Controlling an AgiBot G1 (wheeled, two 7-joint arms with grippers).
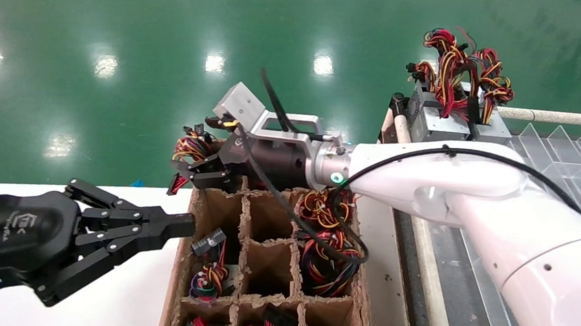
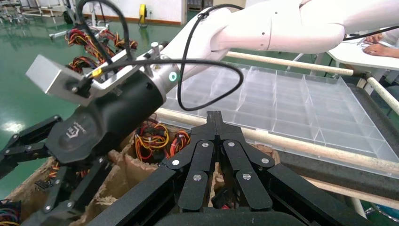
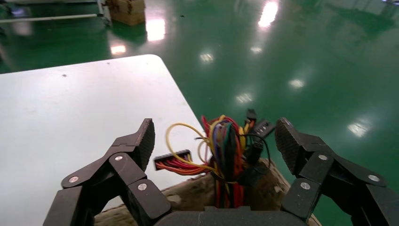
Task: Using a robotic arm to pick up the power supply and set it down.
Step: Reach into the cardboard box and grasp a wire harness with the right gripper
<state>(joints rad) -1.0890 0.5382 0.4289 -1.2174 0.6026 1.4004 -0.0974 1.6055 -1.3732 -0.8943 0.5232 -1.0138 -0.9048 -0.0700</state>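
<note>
Cardboard divider box (image 1: pixel 177 278) below you: near and right-hand cells stuffed with coloured wire bundles, middle cells look empty. Right gripper (image 1: pixel 194 168) hovers over far-left corner cell, fingers (image 3: pixel 141 139) spread wide around upright wire bundle (image 3: pixel 225 150). Power supply body hidden down in cell; only its wires show. Reach forward, nearly level, and close on the wire bundle. Left gripper (image 1: pixel 182 225) parked at box's left edge, fingers together.

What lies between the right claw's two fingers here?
A multicoloured wire bundle with black connectors, rising from the cardboard box, stands in the open right claw, touching neither finger; right wrist view shows it.
</note>
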